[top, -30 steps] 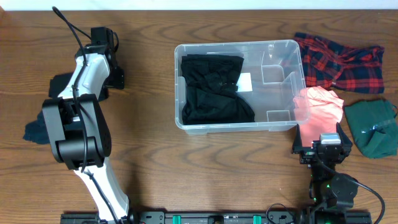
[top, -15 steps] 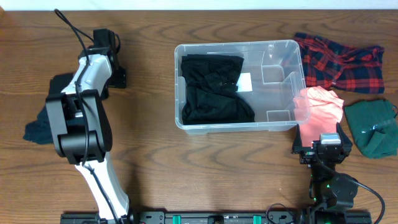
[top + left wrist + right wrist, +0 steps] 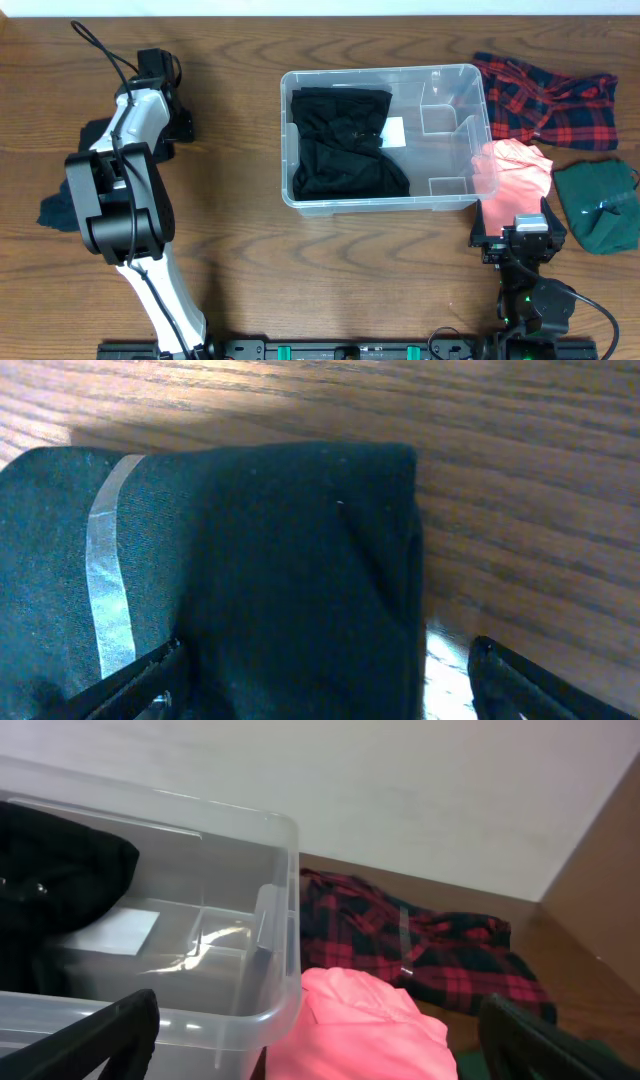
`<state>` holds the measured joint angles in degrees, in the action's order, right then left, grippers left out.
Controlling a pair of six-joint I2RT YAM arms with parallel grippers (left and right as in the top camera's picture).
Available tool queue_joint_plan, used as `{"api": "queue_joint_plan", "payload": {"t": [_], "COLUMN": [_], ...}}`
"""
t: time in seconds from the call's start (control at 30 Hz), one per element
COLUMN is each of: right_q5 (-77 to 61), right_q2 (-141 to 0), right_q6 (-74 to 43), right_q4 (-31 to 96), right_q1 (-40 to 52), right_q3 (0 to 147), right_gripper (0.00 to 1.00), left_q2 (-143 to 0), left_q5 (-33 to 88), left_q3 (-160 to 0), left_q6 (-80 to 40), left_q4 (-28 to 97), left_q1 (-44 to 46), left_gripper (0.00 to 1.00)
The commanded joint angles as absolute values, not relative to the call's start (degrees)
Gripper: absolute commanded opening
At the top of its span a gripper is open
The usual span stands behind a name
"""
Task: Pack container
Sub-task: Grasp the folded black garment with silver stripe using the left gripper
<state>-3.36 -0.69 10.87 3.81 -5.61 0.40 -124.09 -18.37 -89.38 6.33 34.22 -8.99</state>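
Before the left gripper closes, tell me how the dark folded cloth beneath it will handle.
The dark folded cloth is probably floppy: its soft rounded fold would likely sag open. Thin and flat, it looks light.

container (image 3: 383, 72) clear, label (image 3: 394, 132) white | folded garment (image 3: 345, 140) black | shirt (image 3: 545, 100) red-black plaid | top (image 3: 520, 170) coral pink | cloth (image 3: 598, 205) dark green | left-side garment (image 3: 280, 580) dark teal, pale grey stripe | surface (image 3: 240, 250) brown wood grain

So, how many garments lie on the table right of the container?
3: a red plaid shirt at the far edge, a pink garment beside the container, a green garment farthest right.
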Motion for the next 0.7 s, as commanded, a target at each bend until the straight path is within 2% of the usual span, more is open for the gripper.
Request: {"api": "queue_joint_plan", "payload": {"t": [0.0,0.13,0.23,0.53,0.67], "right_q5": [-3.22,-3.22,-3.25,-3.22,-3.22], "right_q2": [-0.38,-0.4,-0.4,-0.38,-0.38], "right_q6": [11.42,11.42,11.42,11.42,11.42], "right_q4": [4.08,4.08,4.08,4.08,4.08], "right_q1": [-4.91,-4.91,-4.91,-4.91,-4.91], "right_q3": [0.36,0.36,0.36,0.36,0.36], "right_gripper": [0.99,0.99,0.99,0.99,0.99], "left_q2": [-125.19,-125.19,-125.19,-125.32,-125.38], "left_q5": [-18.61,-18.61,-18.63,-18.63,-18.63], "left_q3": [-88.82,-88.23,-87.5,-84.95,-84.95], "left_q6": [4.99,4.99,4.99,5.02,5.04], "left_q4": [34.33,33.91,33.26,30.17,29.85], "left_q1": [-9.47,-9.47,-9.47,-9.47,-9.47], "left_gripper": [0.88,0.87,0.83,0.82,0.76]}}
